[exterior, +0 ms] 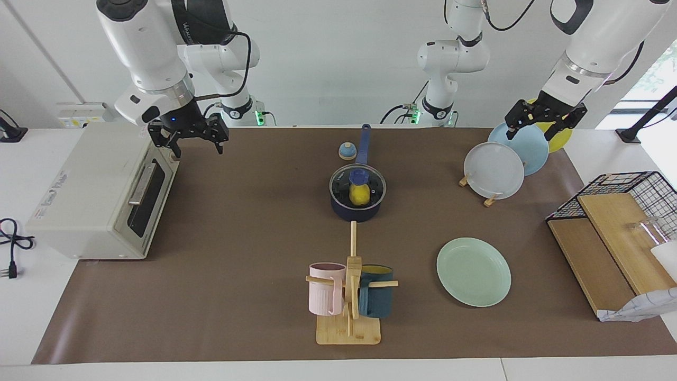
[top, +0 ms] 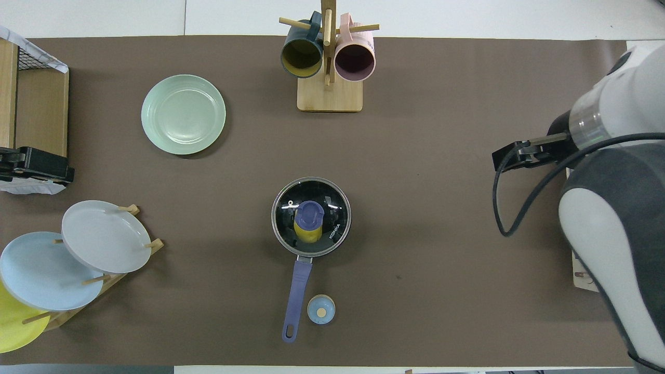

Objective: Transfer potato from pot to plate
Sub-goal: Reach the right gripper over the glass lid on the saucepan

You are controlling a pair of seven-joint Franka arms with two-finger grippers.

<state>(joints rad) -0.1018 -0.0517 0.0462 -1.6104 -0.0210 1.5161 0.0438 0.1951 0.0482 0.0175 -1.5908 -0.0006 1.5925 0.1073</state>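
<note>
While both arms hang raised with fingers spread, the potato – small, bright yellow, lumpy – sits mid-frame inside the lidded navy pot. Right gripper upper left; left gripper upper right; mint plate lower right.

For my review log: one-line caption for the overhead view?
Potato sits under the glass lid in the pot; mint plate waits bare.
</note>
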